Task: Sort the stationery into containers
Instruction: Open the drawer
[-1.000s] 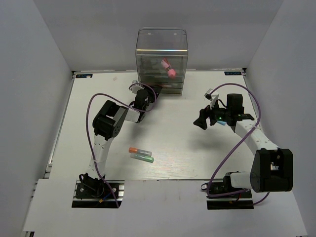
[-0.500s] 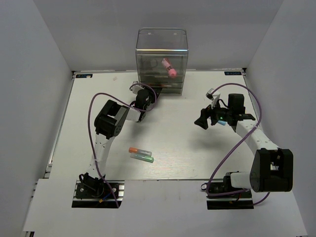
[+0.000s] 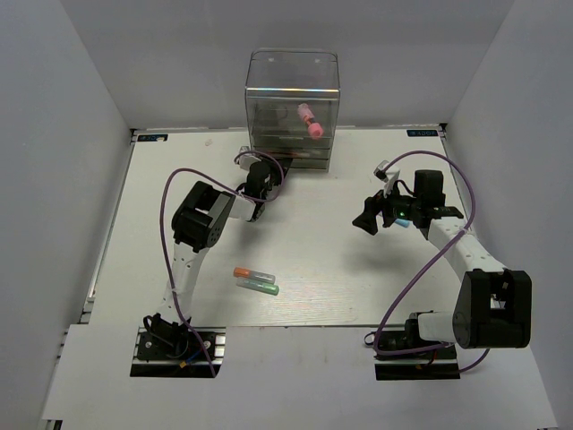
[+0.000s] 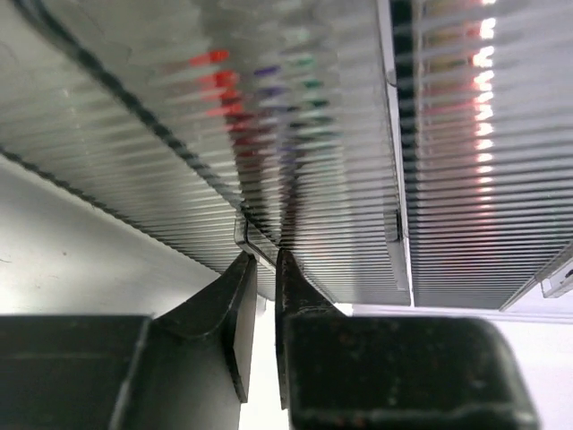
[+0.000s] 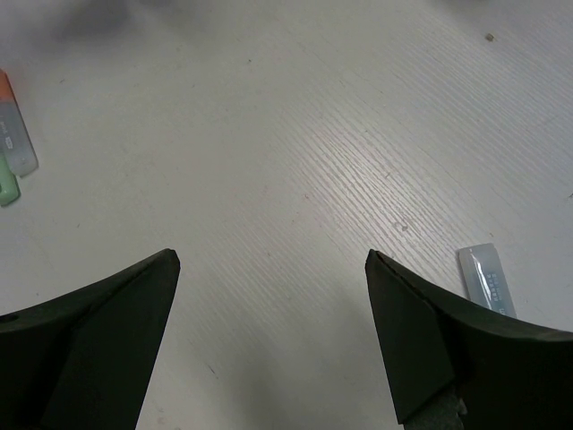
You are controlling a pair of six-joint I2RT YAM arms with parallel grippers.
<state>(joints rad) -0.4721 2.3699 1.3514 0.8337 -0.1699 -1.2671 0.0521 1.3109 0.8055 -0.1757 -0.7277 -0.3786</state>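
The clear organiser [image 3: 293,98] stands at the back of the table, with a pink stubby cylinder [image 3: 310,122] inside it. My left gripper [image 3: 265,172] is at its lowest drawer. In the left wrist view the gripper [image 4: 261,258] is shut on the drawer's clear handle lip [image 4: 253,236]. Red and dark pen shapes [image 4: 224,81] show blurred through the ribbed plastic. My right gripper [image 3: 365,220] hangs open and empty over the table right of centre; its wrist view shows the gripper [image 5: 271,257] wide open. A light-blue marker [image 5: 488,279] lies beside its right finger. The orange-tipped marker [image 3: 252,271] and green-tipped marker [image 3: 258,287] lie side by side at centre front.
White walls close in the table on the left, back and right. Purple cables loop over both arms. The two markers also show at the left edge of the right wrist view, orange-tipped [image 5: 16,134] and green-tipped [image 5: 5,186].
My left gripper has edged slightly towards the organiser while holding the drawer handle. The right arm has barely moved.
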